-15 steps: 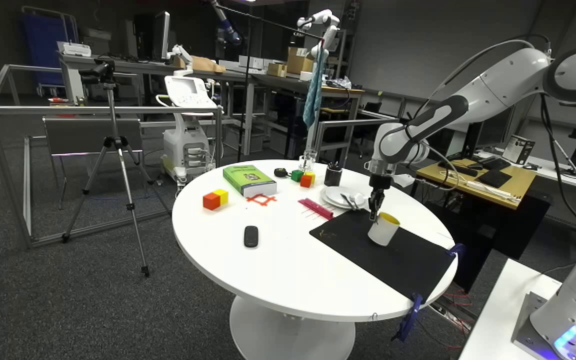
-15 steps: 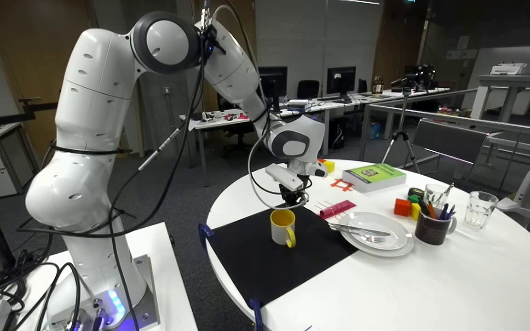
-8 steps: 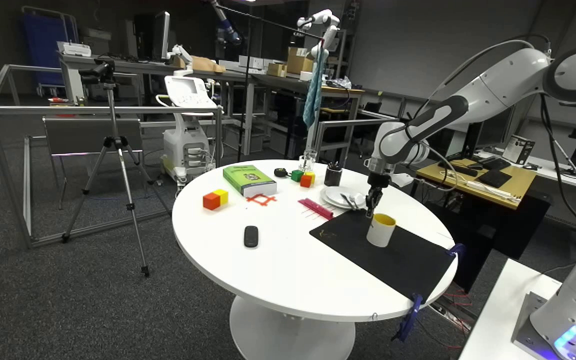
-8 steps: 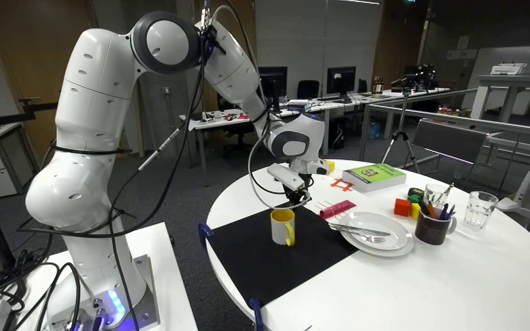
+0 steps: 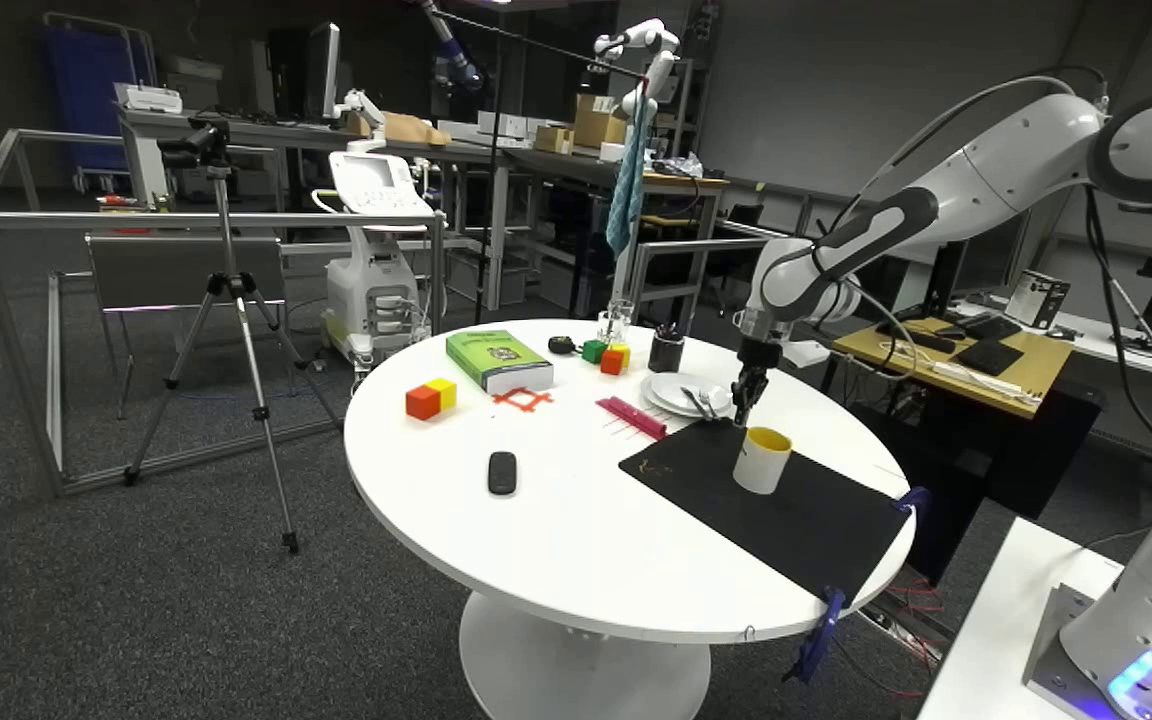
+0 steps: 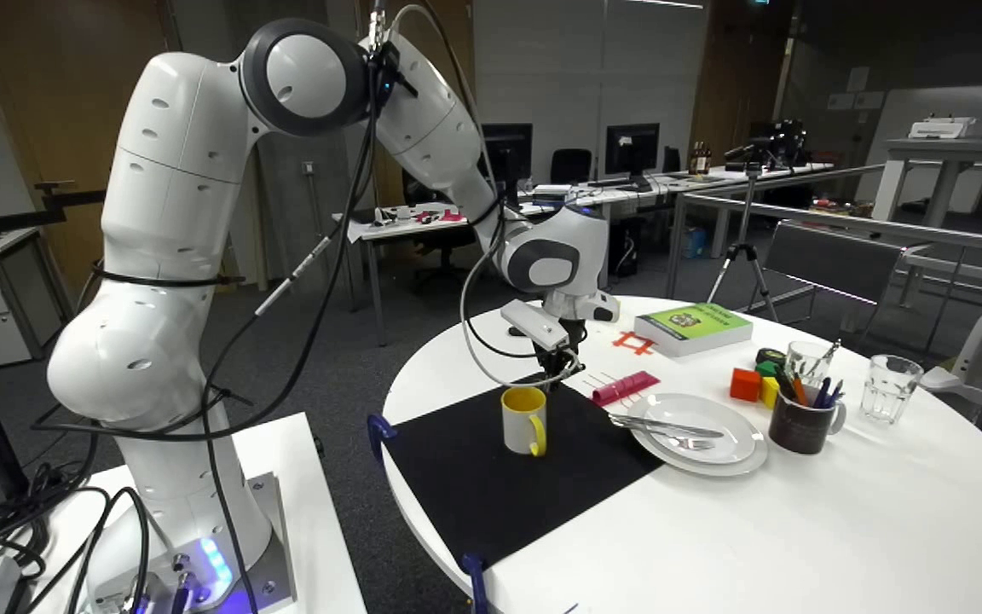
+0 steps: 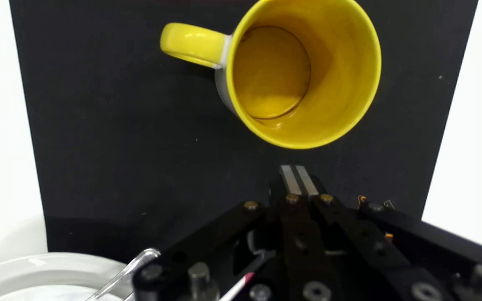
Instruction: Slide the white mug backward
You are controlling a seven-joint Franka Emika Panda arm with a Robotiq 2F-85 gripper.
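STATE: my gripper [image 7: 294, 169] is narrow, jaws together, nothing held | WORKPIECE: white mug [image 6: 521, 424] stands upright on the black mat [image 6: 499, 499], near my jaws; the wrist view shows a gap | HAZARD: a push high on its side may tip it | HAZARD: a push off its centreline may spin it instead of sliding it.

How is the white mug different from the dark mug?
The white mug has a yellow handle, the dark mug a pale one. The white mug stands on the black mat, the dark mug on the table. The white mug looks empty; the dark mug holds pens. Both stand upright.
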